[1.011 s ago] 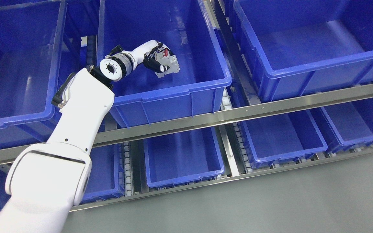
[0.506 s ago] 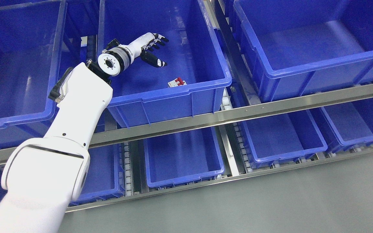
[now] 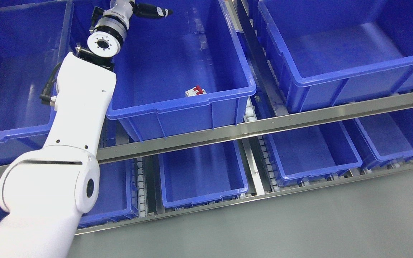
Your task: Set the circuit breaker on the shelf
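Circuit breaker (image 3: 194,91) lies in the bin (image 3: 177,107); my left hand (image 3: 145,9), finger state unclear, might snag the rim.

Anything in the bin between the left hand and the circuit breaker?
Nothing: the head view shows bare bin floor between the left hand and the circuit breaker.

Left arm (image 3: 70,118) stretched up and away, left hand (image 3: 145,9) mostly cut off — one finger extended, nothing held
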### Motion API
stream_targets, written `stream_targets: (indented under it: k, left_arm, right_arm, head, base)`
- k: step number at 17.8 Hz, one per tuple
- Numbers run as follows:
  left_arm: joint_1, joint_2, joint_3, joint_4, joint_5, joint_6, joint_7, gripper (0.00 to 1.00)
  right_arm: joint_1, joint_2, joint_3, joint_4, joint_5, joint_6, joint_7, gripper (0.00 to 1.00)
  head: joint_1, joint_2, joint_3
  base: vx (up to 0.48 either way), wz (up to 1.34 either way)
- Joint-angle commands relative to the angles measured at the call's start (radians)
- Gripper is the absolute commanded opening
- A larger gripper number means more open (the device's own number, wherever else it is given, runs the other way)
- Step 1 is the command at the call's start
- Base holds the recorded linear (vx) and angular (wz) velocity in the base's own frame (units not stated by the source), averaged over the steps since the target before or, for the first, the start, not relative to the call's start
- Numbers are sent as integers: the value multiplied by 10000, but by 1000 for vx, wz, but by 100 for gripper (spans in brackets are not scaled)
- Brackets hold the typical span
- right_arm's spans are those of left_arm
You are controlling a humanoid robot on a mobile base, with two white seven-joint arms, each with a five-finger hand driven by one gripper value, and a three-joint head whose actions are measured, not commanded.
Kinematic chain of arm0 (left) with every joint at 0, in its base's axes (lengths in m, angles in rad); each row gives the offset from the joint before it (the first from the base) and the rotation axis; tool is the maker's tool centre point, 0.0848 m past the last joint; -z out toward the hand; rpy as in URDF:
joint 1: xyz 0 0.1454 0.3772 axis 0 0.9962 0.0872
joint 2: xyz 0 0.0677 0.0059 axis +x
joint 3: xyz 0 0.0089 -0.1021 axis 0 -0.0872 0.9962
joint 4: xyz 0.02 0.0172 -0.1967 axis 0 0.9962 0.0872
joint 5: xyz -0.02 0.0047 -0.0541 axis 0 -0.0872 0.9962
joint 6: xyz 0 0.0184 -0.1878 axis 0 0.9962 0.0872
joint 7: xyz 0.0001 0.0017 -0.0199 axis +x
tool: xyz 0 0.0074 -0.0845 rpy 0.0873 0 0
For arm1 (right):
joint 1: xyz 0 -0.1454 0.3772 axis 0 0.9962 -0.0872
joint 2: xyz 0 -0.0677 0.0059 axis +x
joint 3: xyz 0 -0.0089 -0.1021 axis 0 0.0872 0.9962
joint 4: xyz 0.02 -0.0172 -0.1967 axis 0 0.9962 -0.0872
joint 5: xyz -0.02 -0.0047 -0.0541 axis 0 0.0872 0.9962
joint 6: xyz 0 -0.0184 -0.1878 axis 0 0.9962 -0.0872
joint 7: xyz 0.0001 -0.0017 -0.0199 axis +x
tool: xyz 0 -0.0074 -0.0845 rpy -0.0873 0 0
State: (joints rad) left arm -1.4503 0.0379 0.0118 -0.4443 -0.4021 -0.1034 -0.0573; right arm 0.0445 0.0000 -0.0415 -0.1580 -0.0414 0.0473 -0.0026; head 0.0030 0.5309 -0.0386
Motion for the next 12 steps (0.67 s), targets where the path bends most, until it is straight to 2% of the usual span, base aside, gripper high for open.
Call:
stream_targets:
  k: [1,3,7,12]
  left_arm:
    - [1382,-204,3060,-4291,1121,-9,282,100]
    - [2394,-204,2539,-6056,1152,37,282,100]
    - [4435,-204,1634,-9141,1413,1216,282,100]
    - [6200,-204,530,-11444,1413,1510,297,100]
  right_arm:
    - [0,-175,0,0,0,2,-4,100]
    - [0,-175,0,0,0,2,-4,100]
    - [0,-175,0,0,0,2,-4,100]
    - [0,-175,0,0,0,2,-4,100]
  head:
    - [0,0,0]
    - [0,0,0]
    - [0,0,0]
    - [0,0,0]
  base:
    - [0,0]
    - [0,0]
    - [0,0]
    - [0,0]
